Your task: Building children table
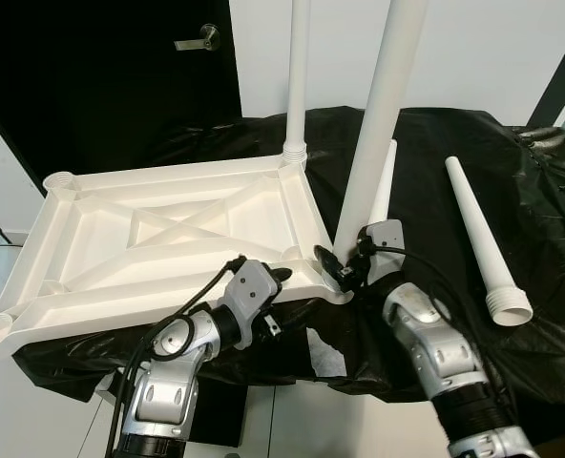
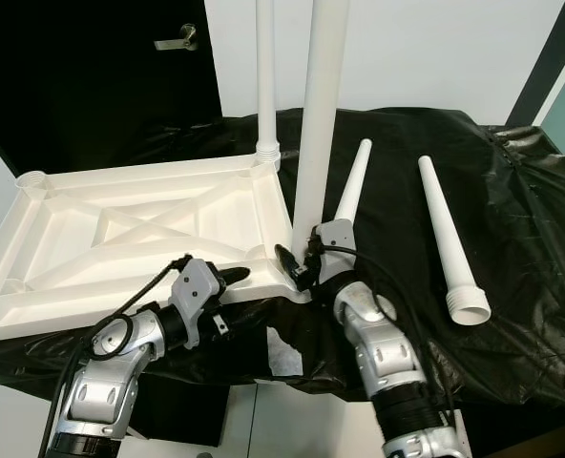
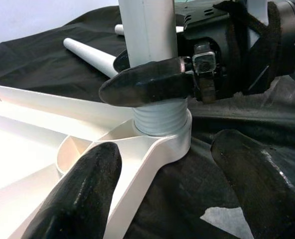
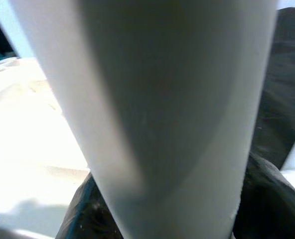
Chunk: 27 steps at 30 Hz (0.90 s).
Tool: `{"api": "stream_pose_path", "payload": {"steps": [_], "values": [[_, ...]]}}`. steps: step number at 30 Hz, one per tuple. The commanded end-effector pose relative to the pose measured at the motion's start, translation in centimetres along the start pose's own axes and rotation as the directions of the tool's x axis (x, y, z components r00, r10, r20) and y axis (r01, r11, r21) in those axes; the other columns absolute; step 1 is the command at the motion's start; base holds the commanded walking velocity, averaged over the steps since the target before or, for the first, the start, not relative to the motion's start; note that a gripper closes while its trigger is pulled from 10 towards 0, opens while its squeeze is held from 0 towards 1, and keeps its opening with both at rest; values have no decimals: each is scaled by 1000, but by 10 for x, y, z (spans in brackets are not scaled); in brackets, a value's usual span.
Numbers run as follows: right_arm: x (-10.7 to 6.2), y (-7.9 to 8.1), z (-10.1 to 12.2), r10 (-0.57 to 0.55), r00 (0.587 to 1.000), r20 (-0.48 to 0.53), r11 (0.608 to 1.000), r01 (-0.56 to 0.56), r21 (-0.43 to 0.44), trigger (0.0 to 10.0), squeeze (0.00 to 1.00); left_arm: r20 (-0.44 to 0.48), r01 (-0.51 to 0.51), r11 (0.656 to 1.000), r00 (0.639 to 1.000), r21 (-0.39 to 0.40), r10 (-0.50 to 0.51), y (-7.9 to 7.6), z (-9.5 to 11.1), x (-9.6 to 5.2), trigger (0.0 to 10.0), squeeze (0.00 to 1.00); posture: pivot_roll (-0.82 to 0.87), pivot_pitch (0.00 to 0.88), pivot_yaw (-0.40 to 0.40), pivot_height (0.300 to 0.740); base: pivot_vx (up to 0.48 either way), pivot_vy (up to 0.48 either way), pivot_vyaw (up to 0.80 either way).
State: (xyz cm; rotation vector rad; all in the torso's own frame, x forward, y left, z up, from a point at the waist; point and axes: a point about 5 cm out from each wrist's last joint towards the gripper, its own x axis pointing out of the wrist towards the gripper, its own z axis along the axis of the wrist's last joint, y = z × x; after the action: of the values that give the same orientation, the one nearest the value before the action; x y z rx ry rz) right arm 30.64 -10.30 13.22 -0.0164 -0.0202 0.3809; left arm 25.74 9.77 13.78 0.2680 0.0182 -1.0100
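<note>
One white tabletop (image 1: pixel 168 229) lies upside down on one black-draped bench (image 1: pixel 540 219), with four white legs in all: two upright (image 1: pixel 299 76) (image 1: pixel 383 114) in corner sockets, two loose (image 1: pixel 382 186) (image 1: pixel 483 243) on the cloth.

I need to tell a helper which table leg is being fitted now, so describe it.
On the black-covered table lies an upside-down white tabletop. At its near right corner stands a table leg, gripped by the right end effector. Like the far leg, it stands upright.

upright leg (image 1: pixel 383 114) tops cropped, wrist close-up blurred
</note>
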Motion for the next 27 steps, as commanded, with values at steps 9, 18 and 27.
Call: {"api": "stream_pose_path", "payload": {"steps": [9, 18, 27], "values": [[-9, 5, -8, -342, 939, -40, 934, 344, 99, 10000, 0, -10, -169, 985, 985, 13, 170, 6, 0, -1, 10000, 0, 1, 0, 1, 740, 0, 0, 0], [-9, 11, -7, -331, 943, -38, 937, 333, 109, 10000, 0, 0, -163, 987, 987, 13, 163, 6, 1, 3, 10000, 0, 3, 0, -5, 740, 0, 0, 0], [-12, 12, 4, -204, 978, 46, 975, 199, 98, 10000, 1000, 4, -168, 986, 986, 15, 167, 6, 1, 5, 10000, 0, -1, 0, -16, 740, 0, 0, 0]]}}
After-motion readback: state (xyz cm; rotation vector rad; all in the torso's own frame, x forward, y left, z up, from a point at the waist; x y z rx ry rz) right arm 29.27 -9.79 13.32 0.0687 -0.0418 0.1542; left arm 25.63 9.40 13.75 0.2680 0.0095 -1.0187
